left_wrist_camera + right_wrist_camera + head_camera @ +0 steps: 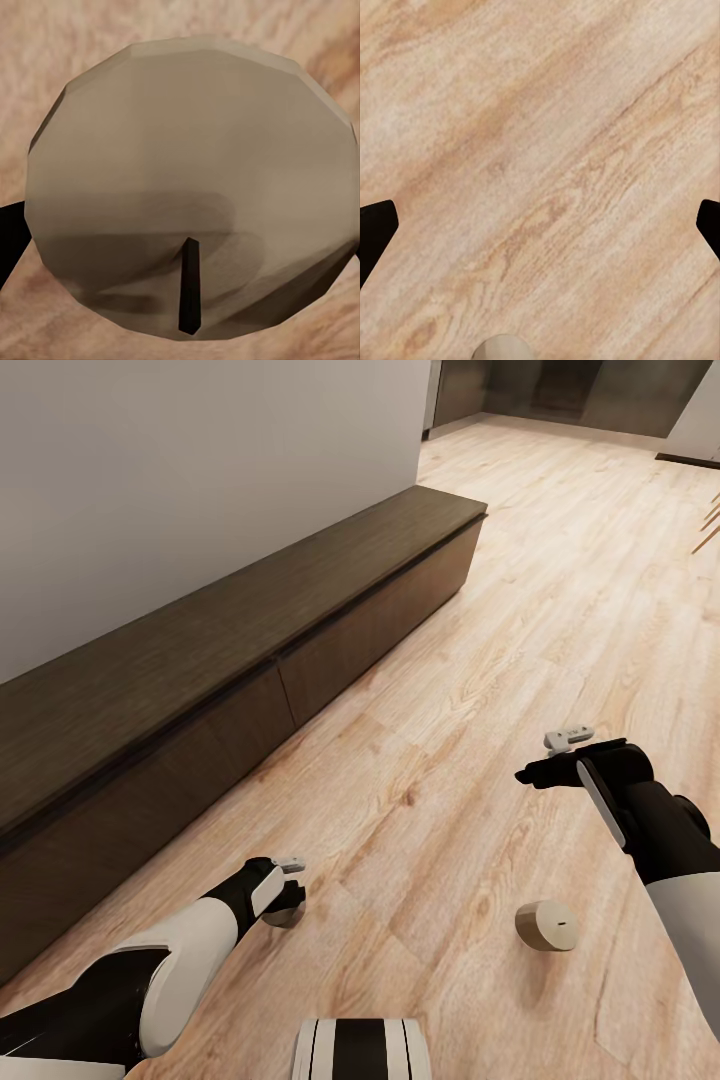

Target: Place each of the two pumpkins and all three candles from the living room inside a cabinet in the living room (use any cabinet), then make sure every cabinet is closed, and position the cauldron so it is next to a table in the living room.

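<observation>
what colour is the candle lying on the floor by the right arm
Beige-tan, with a tiny dark wick; the candle shows best in the head view.

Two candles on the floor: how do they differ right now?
The candle at the left gripper is mostly hidden behind the left gripper; the candle on the right lies alone, away from the right gripper. The left one fills its wrist view, wick toward the camera; the right one lies on its side. Both are beige stubs on the wood floor.
</observation>
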Motion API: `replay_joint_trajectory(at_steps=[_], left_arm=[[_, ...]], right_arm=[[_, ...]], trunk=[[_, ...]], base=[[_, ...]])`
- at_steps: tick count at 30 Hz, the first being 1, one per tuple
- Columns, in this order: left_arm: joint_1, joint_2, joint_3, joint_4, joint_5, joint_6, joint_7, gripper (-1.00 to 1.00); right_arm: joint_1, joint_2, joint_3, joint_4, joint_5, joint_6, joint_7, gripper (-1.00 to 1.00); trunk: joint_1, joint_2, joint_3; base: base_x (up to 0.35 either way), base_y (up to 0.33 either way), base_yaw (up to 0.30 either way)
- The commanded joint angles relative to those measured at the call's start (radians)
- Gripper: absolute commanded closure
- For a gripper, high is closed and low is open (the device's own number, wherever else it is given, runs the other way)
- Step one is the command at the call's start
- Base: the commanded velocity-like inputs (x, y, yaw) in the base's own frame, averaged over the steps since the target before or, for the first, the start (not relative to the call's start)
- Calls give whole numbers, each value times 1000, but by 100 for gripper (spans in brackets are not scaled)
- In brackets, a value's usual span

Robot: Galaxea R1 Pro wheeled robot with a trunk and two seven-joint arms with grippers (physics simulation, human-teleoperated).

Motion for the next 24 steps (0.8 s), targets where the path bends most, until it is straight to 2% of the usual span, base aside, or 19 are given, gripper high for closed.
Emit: replay_joint_trajectory(at_steps=[1,21,24], left_arm=[[0,-1,7,-2,6,3,8,100],[0,-2,6,-2,8,4,8,100],[0,-2,7,-2,9,4,8,100]], right_arm=[[-1,-1,2,-1,-1,4,0,-100],[-1,-2,3,0,-2,4,0,-100],[-1,-2,3,-1,-2,4,0,-100]], trunk=[[0,0,-1],[0,0,-1],[-2,0,11]], base=[[0,0,0],[0,0,0],[0,0,0]])
